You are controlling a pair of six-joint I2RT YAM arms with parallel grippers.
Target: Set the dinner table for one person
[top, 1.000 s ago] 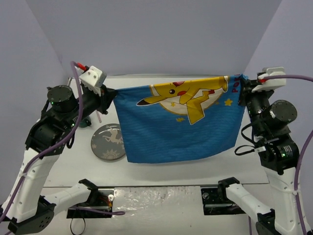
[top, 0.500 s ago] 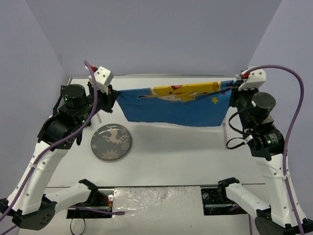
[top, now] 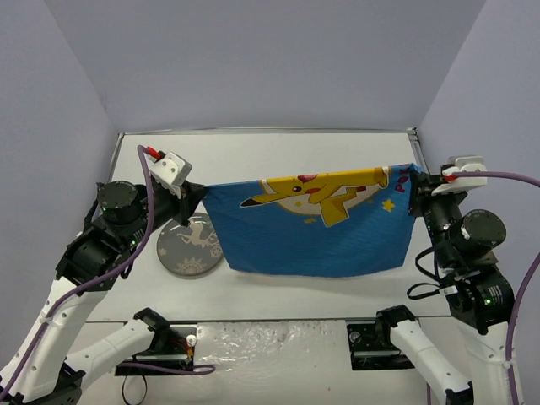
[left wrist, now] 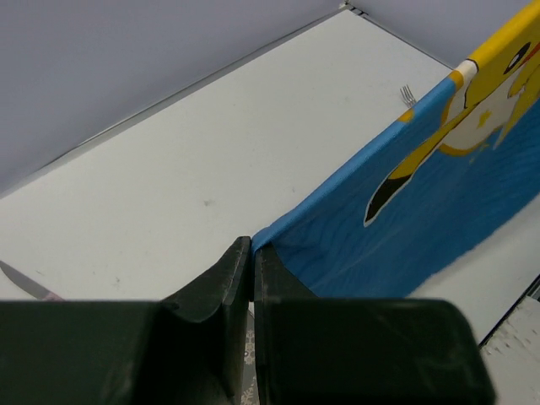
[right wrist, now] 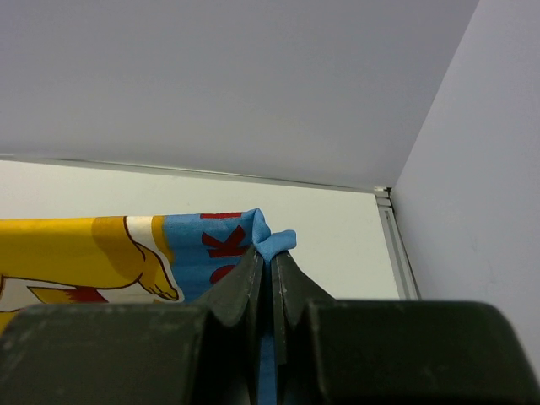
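The white table [top: 278, 152] is spread beneath both arms and fills the walled workspace. A blue cartoon-print placemat [top: 312, 232] is held stretched above it and hangs down from its upper edge. Its upper left corner is pinched in the closed left claw [top: 200, 191], and its upper right corner is bunched in the closed right claw [top: 413, 192]. Whether its lower edge touches the table cannot be told. A grey patterned plate [top: 184, 253] is laid on the table at the left, partly hidden by the cloth's lower corner. A fork [left wrist: 407, 93] is seen lying beyond the cloth.
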